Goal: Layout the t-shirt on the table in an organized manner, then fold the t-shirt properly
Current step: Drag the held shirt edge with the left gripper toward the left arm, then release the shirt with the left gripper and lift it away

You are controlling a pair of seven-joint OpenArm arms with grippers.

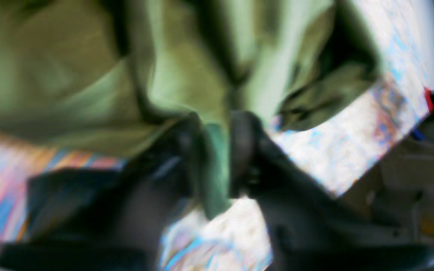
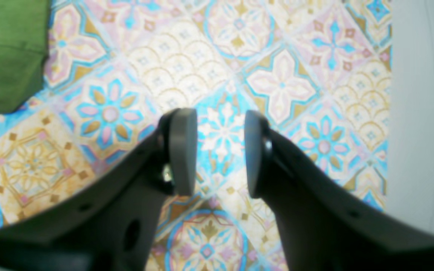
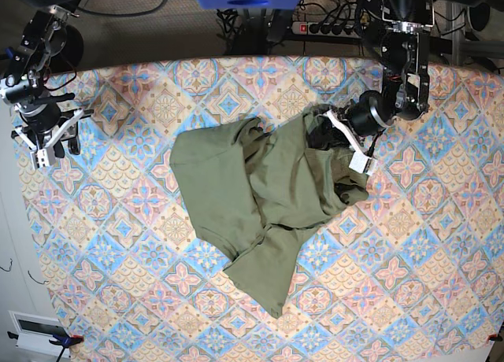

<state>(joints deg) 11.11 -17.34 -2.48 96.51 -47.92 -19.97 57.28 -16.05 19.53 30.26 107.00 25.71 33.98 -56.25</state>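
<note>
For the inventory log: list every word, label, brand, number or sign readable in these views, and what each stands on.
None can be read.
t-shirt: plain olive, no print or label showing; the left wrist view is blurred.
table: floral tile pattern only, no lettering.
left gripper and right gripper: no markings legible.

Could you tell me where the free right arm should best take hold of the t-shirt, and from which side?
A judgement: the t-shirt lies crumpled, its far side already pinched by the left end effector. The open right end effector hovers over bare table. It should come from its own side and grip the rounded outer edge nearest it, which lies flat and unobstructed.
</note>
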